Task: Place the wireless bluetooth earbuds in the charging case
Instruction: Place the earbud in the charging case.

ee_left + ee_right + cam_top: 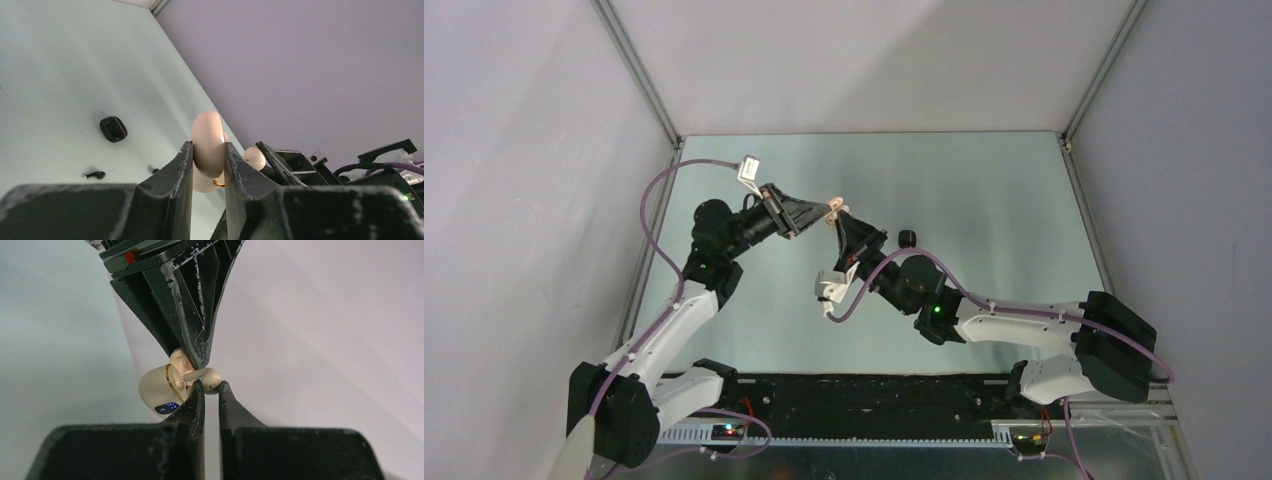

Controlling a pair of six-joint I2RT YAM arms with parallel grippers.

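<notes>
Earbud (207, 377), cream, pinched at the tips of my right gripper (210, 383), hangs just beside the cream case (157, 390), which my left gripper (207, 146) clamps by its sides above the table (50, 75). I count one cream earbud and one cream case. On the table lie one black case (113, 129) and, near it, one black bud (95, 174). A dark speck (156, 170) beyond that bud is too small for me to name. From above, the meeting fingers leave most of the cream in view.
</notes>
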